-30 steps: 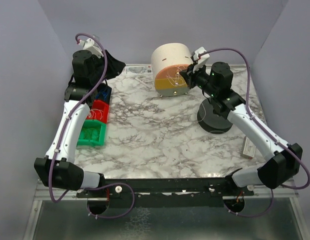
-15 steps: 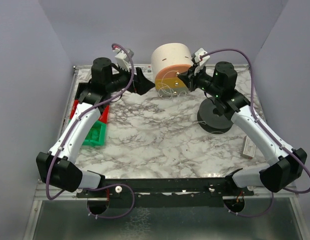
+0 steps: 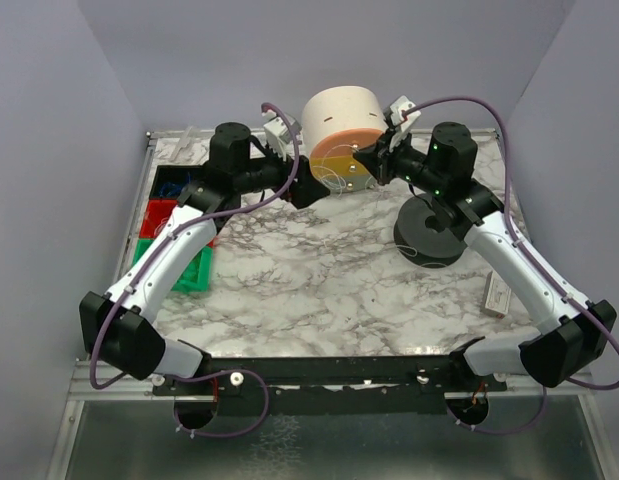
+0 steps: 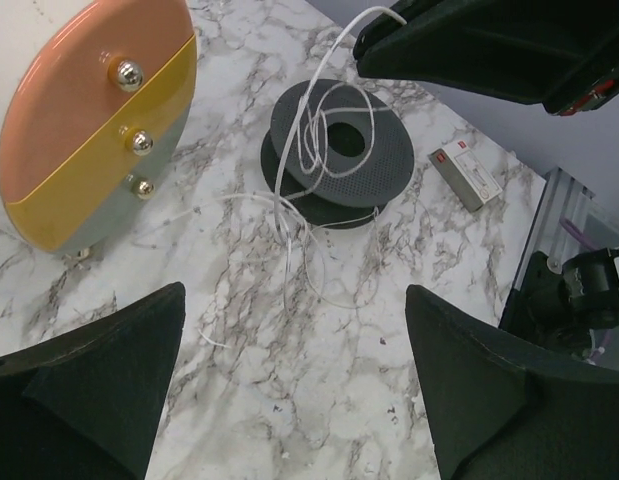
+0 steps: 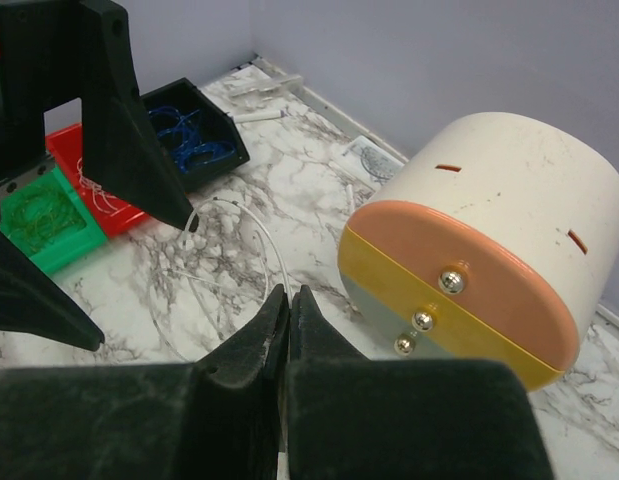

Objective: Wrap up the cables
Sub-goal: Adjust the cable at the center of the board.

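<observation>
The cables (image 4: 286,214) are thin white strands. They run from my right gripper's tip down across the dark grey spool (image 4: 329,150) into loose loops on the marble. My right gripper (image 5: 288,294) is shut on a strand, held in front of the drum's coloured face (image 5: 459,290). My left gripper (image 4: 294,400) hangs open above the table, nothing between its fingers, with the loops just ahead of it. In the top view the left gripper (image 3: 311,188) and right gripper (image 3: 361,165) face each other below the drum (image 3: 341,130). The spool (image 3: 429,240) lies under the right forearm.
Black (image 5: 189,135), red (image 5: 84,175) and green (image 5: 34,220) bins holding wire stand along the left edge. A small white box (image 3: 497,297) lies near the table's right edge. The drum lies on its side at the back centre. Purple walls close in on three sides.
My left arm has swung from the back left corner, over the bins, to the centre in front of the drum, and its jaws have opened. The right gripper has stayed put.
</observation>
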